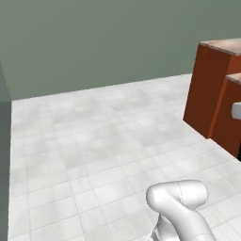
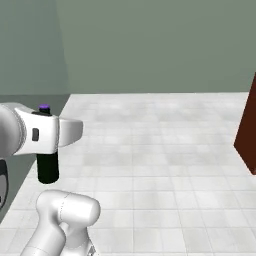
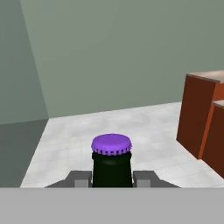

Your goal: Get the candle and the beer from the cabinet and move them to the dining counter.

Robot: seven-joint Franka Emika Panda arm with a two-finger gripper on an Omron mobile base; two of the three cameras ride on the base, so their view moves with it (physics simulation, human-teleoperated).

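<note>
Beer carried over the tiled floor, off any bench.
The pincer point(image 3: 112, 177) was clamped on the beer point(image 3: 112, 159) just below its purple cap, keeping it upright and clear of the floor point(image 2: 165, 150), presumably for transit toward a red-brown counter base point(image 1: 209, 89) ahead.

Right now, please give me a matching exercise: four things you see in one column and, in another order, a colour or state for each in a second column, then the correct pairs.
Things:
1. dark glass beer bottle
2. round bottle cap
3. two-finger gripper
4. tiled floor

Descriptions:
A. purple
B. pale grey-white
C. held upright between the fingers
D. shut on the bottle

Pairs: 1-C, 2-A, 3-D, 4-B
</note>
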